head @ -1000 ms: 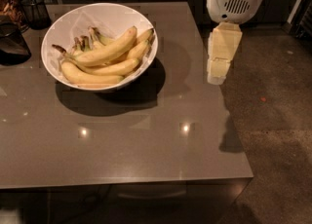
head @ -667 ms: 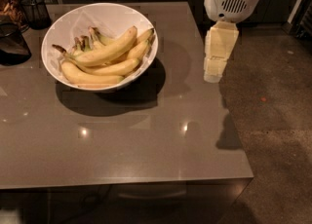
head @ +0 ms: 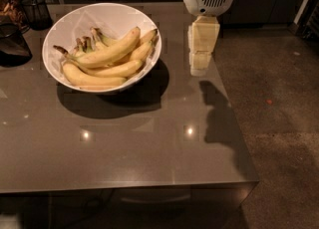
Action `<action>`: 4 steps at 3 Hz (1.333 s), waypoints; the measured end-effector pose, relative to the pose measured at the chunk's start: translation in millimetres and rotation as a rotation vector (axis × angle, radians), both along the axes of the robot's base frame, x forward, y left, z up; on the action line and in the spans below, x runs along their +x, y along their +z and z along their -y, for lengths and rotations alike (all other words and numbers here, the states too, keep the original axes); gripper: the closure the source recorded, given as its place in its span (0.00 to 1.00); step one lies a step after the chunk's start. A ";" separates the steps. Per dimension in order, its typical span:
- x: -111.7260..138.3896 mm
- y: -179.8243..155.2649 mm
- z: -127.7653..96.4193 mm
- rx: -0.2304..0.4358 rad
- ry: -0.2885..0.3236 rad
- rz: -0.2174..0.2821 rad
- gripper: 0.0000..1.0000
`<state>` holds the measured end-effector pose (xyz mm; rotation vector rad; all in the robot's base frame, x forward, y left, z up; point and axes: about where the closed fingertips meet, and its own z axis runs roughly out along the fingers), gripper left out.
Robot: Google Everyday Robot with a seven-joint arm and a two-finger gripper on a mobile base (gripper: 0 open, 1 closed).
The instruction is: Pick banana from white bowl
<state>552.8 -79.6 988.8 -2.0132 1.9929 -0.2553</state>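
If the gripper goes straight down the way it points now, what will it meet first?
The gripper would probably meet the bare table top, right of the white bowl, though depth is unclear.

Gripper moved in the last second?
Yes. The gripper, right of the white bowl above the table, has shifted left toward the bowl's rim; the bowl itself has stayed put.

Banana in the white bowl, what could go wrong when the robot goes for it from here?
The gripper hangs right of the white bowl, so moving across could clip its rim and shove it. The banana lies against other bananas, so a grasp may catch a neighbour too.
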 end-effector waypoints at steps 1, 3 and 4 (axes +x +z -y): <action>3.2 -6.6 0.6 0.003 -0.010 0.001 0.00; 42.9 -11.6 -34.8 -0.060 0.129 0.023 0.00; 59.4 -10.3 -53.1 -0.090 0.195 0.035 0.00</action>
